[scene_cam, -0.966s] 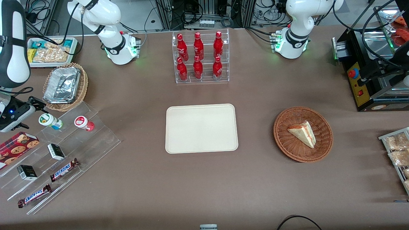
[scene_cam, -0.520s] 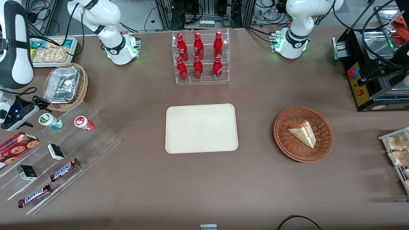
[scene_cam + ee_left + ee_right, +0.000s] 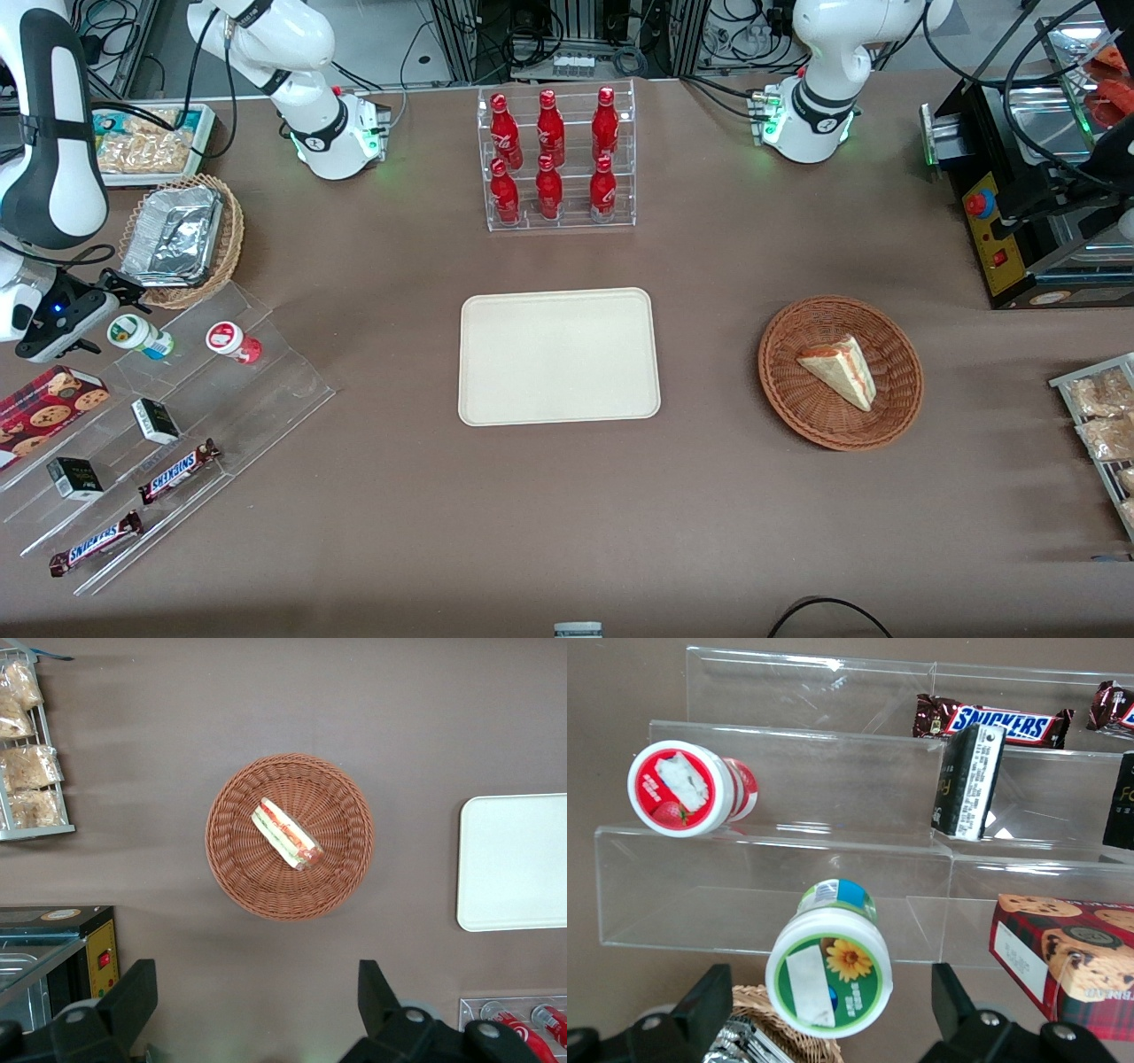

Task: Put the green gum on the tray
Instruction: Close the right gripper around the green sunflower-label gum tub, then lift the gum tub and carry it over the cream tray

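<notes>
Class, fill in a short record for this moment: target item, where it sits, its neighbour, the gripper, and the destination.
target: green gum
location: lying on the clear tiered rack, toward the working arm's end of the table
neighbour: red-labelled canister, beside it on the same rack
gripper: right gripper, open, fingers still short of the green gum, not closed on it
destination: tray, mid-table, nothing on it

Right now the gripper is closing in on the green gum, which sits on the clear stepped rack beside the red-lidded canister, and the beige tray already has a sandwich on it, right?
Not quite: the tray is bare. The sandwich lies in the wicker basket, as the front view shows. The rest holds: the gripper is closing in on the green gum, which sits on the clear stepped rack beside the red-lidded canister.
</notes>
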Controlling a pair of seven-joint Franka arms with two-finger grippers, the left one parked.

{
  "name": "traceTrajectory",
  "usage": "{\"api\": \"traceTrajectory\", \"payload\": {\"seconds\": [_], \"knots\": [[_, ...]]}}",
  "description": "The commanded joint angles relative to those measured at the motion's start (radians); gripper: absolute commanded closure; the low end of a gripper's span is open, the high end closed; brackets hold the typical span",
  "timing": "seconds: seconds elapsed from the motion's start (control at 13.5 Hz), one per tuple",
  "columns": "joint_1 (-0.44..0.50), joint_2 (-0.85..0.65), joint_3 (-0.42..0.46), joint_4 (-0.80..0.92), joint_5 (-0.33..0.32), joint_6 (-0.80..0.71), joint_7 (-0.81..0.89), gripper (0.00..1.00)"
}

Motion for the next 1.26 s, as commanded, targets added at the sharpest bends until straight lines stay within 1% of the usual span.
{"api": "traceTrajectory", "payload": {"seconds": [0.0, 0.07, 0.15, 0.22, 0.3, 0.37, 0.45, 0.52, 0.74, 1.04, 1.19], "knots": [[-0.013, 0.010, 0.005, -0.018, 0.001, 0.050, -0.015, 0.00], [-0.013, 0.010, 0.005, -0.020, 0.001, 0.051, -0.015, 0.00], [-0.015, 0.013, 0.006, -0.020, 0.001, 0.051, -0.015, 0.02], [-0.018, 0.014, 0.006, -0.020, 0.001, 0.051, -0.015, 0.19], [-0.018, 0.016, 0.006, -0.020, 0.001, 0.051, -0.015, 0.52], [-0.016, 0.016, 0.006, -0.020, 0.003, 0.050, -0.015, 0.77], [-0.016, 0.016, 0.006, -0.020, 0.006, 0.050, -0.012, 0.96], [-0.015, 0.016, 0.006, -0.018, 0.006, 0.045, -0.008, 1.00], [-0.005, -0.001, 0.011, -0.005, 0.006, 0.006, 0.011, 1.00], [0.024, -0.015, 0.032, 0.145, 0.004, -0.218, 0.096, 1.00], [0.082, -0.016, 0.034, 0.202, 0.004, -0.312, 0.180, 1.00]]}}
